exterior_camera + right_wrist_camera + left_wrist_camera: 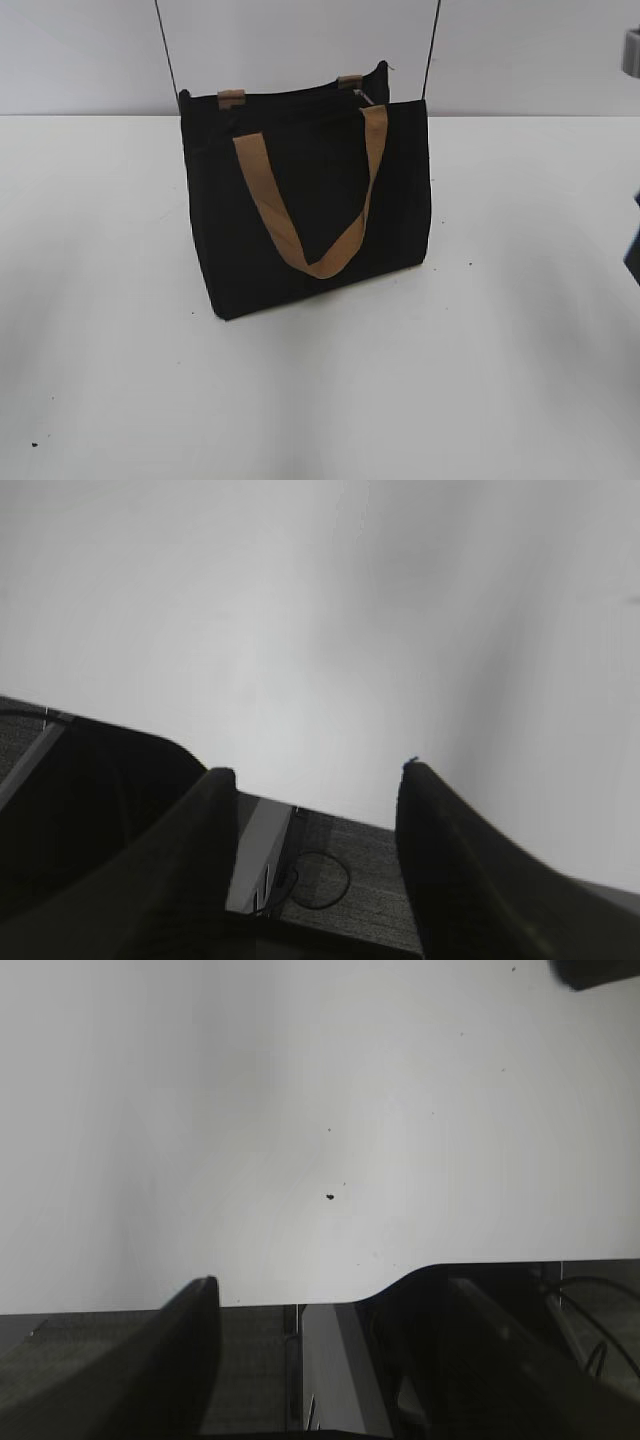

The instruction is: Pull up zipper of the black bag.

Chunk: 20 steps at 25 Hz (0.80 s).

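Note:
The black bag (300, 230) stands upright on the white table (120, 350) in the exterior view, a little back of centre. One tan strap handle (300, 240) hangs down its front; the other strap's ends show at the back rim. The zipper (290, 98) runs along the top rim as a thin dark line; I cannot make out its pull tab. My left gripper (335, 1290) is open and empty over the table's near edge. My right gripper (317, 772) is open and empty, also at a table edge. Only a corner of the bag shows in the left wrist view, and none of it in the right.
Two thin dark cables (165, 50) run up behind the bag. A dark part of the right arm (633, 250) shows at the exterior view's right edge. A dark corner of the bag sits at the top right of the left wrist view. Floor shows below both grippers.

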{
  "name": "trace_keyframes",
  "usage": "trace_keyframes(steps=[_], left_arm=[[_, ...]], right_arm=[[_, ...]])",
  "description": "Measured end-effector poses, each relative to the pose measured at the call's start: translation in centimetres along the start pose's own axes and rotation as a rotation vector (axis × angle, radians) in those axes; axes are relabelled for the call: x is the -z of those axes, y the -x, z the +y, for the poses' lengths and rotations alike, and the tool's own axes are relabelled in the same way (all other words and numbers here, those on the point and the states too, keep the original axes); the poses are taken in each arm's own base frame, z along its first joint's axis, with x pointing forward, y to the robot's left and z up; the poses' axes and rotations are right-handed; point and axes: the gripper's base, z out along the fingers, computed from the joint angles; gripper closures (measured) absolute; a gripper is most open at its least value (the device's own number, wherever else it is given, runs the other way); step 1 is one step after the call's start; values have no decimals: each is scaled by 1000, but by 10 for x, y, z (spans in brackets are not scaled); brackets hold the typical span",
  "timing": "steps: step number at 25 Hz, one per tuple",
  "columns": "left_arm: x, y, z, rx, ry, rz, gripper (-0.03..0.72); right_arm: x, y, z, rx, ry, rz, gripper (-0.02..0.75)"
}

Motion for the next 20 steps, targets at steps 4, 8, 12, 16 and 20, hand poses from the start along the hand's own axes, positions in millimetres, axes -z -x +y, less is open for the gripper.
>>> trace_keyframes(steps=[4,8,12,16,20], left_arm=[[30,-20,4,-5,-31,-139,165],[67,-54,11,-10,-73,-331,165],[76,-87,19,-20,-93,-436,165],[63,-125,28,-57,-97,-501,166],[54,-162,37,-106,-105,-614,165]], right_arm=[[6,-53,4,-33,-1,-30,345],[19,-102,8,-50,-3,-150,345],[36,-147,13,-37,-4,-337,345],[44,-179,16,-14,-9,-483,345],[45,-203,17,77,-35,-593,345]])
